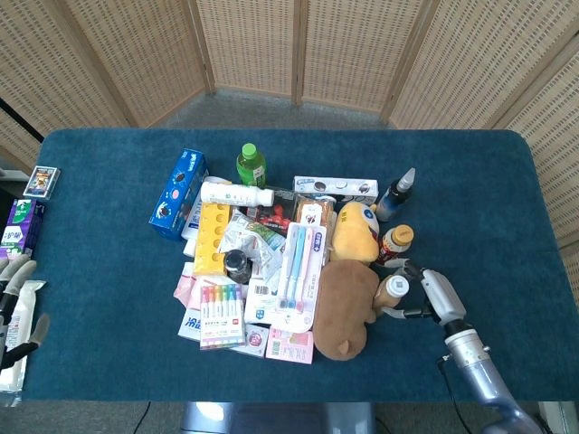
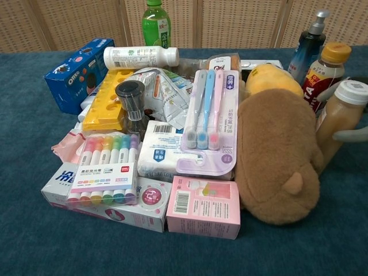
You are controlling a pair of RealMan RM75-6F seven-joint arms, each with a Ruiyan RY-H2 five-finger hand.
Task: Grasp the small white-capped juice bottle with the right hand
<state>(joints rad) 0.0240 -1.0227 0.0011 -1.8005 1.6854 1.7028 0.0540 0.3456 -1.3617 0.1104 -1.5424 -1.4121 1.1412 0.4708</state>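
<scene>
Juice bottle (image 1: 392, 291), small and white-capped, stands at the right edge of the clutter on the blue tabletop (image 1: 109, 226), touching the brown plush toy (image 1: 346, 309) and just in front of the orange-capped bottle (image 1: 394, 243). The right hand (image 1: 423, 296) is at the bottle, its fingers (image 2: 351, 135) curving around both sides of the body, but whether they already press on it I cannot tell; the bottle leans a little toward the hand in the chest view. The step in hand looks like closing the grasp. The next move calls for firming the fingers without knocking the neighbouring bottle or dragging the plush. The left hand (image 1: 16, 309) hangs released at the far left edge, holding nothing.
</scene>
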